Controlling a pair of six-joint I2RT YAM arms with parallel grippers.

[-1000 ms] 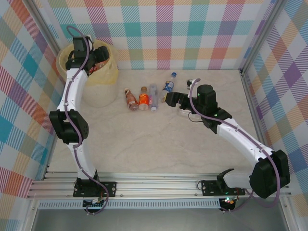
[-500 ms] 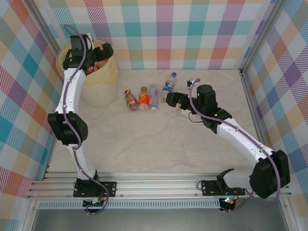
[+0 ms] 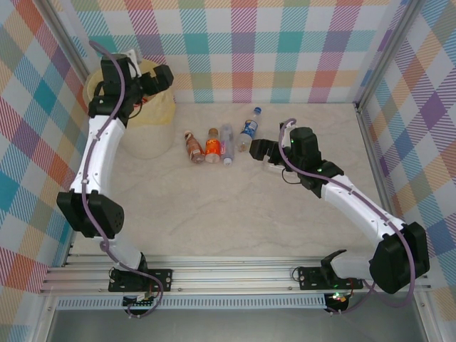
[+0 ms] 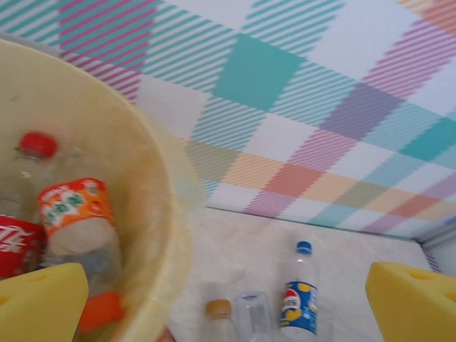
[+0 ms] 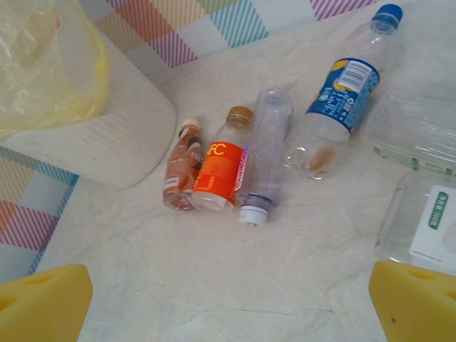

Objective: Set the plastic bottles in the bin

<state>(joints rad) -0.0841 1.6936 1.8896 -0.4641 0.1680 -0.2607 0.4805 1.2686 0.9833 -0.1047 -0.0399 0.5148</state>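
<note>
The bin (image 3: 146, 139), white with a yellow bag over its rim, stands at the far left. My left gripper (image 3: 158, 78) hovers open above it, holding nothing. In the left wrist view its yellow pads (image 4: 39, 303) frame the bin's rim (image 4: 167, 235), with an orange-label bottle (image 4: 75, 206) and a red-capped bottle (image 4: 37, 144) inside. On the table lie a brown bottle (image 3: 193, 147), an orange bottle (image 3: 212, 146), a clear bottle (image 3: 227, 144) and a blue-label bottle (image 3: 249, 127). My right gripper (image 3: 258, 148) hangs open just right of them, above the table (image 5: 228, 306).
A clear plastic container lies at the right edge of the right wrist view. Checked walls close in the back and both sides. Bare marble tabletop (image 3: 214, 214) stretches between the bottle row and the arm bases.
The left jaws have opened wide over the bin, and the left arm has risen and drawn back toward its base. The right arm has barely shifted.
</note>
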